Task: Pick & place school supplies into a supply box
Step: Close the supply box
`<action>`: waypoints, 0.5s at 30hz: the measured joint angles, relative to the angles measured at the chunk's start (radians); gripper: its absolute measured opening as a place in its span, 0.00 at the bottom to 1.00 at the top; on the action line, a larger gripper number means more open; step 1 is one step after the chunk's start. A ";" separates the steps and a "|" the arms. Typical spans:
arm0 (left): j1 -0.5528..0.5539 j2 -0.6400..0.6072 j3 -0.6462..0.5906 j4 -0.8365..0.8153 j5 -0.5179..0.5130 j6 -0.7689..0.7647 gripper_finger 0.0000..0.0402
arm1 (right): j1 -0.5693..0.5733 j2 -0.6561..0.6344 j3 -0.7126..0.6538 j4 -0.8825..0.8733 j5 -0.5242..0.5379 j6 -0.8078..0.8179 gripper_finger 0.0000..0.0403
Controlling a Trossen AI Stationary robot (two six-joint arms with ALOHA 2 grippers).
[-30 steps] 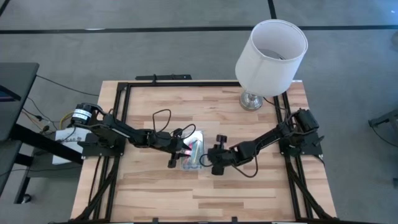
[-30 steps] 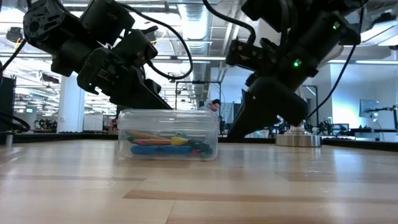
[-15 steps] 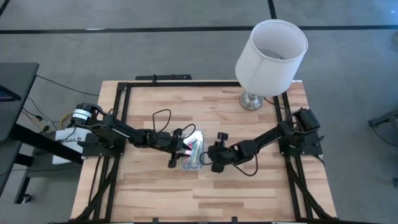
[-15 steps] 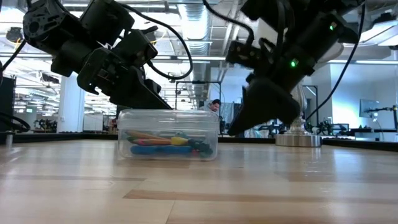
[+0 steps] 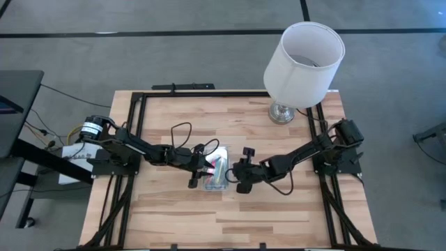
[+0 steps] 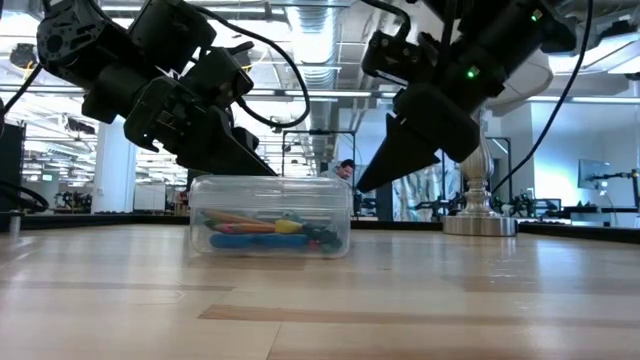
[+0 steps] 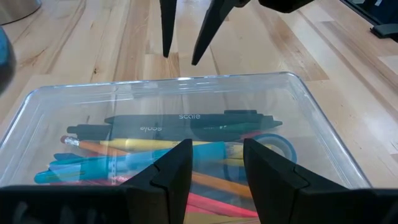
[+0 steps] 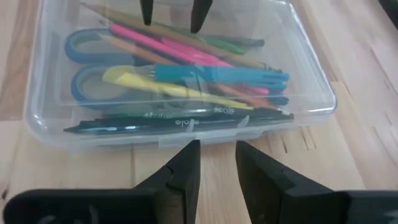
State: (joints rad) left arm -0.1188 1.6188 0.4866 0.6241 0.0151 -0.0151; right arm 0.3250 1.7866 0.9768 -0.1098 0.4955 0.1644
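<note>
- Supplies [image 8: 186,81] are already inside the small clear rectangular plastic box [image 5: 216,173]: black pens, orange, yellow, teal and pink pencils and markers, and blue-handled scissors [image 8: 93,68], all lying under what looks like a seated clear lid.
- Box sits on the pale wooden table [image 5: 174,216], near its middle, between the two arms; no loose supplies show on the tabletop in the high view.
- Left gripper [image 7: 214,165] hovers at one long side of the box, over its lid; its dark fingers stand parted with nothing between them.
- Right gripper [image 8: 216,163] hangs beside the opposite long side, lifted off the table in the low view; its fingers are likewise parted and hold nothing.
- Judgement: the packing looks finished or nearly so; what remains is probably pressing the lid home or backing away.
- Risk: the box is light and smooth, so a fingertip catching the rim could slide or tip it, or pop the lid.
- Risk: the two grippers face each other closely across the box; a careless move by either arm could bring them into contact.
- White-shaded lamp on a metal base [image 5: 304,61] stands at the table's far right corner, well apart from the work.
</note>
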 joint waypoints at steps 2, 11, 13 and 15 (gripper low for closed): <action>0.000 0.000 0.000 0.003 0.000 0.000 0.35 | 0.000 0.000 0.000 0.007 0.000 -0.006 0.24; 0.000 0.000 0.000 0.014 0.000 0.005 0.35 | 0.000 0.000 0.000 0.014 -0.001 -0.008 0.24; 0.000 0.000 0.000 0.014 0.000 0.005 0.35 | -0.003 0.000 0.000 0.016 -0.001 -0.008 0.24; 0.000 0.000 0.000 0.015 0.000 0.005 0.35 | -0.007 0.000 0.000 0.018 -0.003 -0.008 0.24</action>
State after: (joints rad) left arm -0.1188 1.6188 0.4862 0.6388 0.0148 -0.0105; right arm 0.3180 1.7870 0.9768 -0.0914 0.4923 0.1566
